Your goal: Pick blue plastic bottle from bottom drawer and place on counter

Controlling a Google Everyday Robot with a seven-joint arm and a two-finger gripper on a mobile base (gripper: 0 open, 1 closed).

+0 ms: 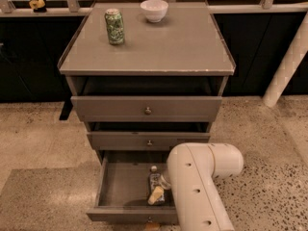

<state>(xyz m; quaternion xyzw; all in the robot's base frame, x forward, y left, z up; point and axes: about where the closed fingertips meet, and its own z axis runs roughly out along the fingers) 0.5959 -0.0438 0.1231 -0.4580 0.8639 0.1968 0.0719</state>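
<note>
One slim blue plastic bottle (154, 179) in the lower middle of the frame: clear body, pale label, white cap pointing toward the back of the cabinet. Lies lengthwise, front to back, on the floor of the bottom drawer (120, 189), right of that drawer's centre. Pulled well out, this drawer, the deepest of three, grey inside and out. At the bottle's near end, down inside the drawer, the gripper (156, 195), only a tan part of it showing just beside the bottle. Touching or not, cannot tell; spread wide or closed, cannot tell either, with most of it hidden behind the arm. Thick white arm (199, 186) rising from the bottom edge right of centre, rounded elbow bulging to the right, then reaching left and down into the drawer. Above, the middle drawer (120, 141) and the top drawer (106, 109), each out a little, each with a small round knob. Across the top of the frame, the counter (159, 47), flat grey-brown with low side rims. Standing on it, a green patterned can (114, 26) upright at upper left and a white bowl (154, 10) at the back centre. Speckled floor (43, 138) around the cabinet.
</note>
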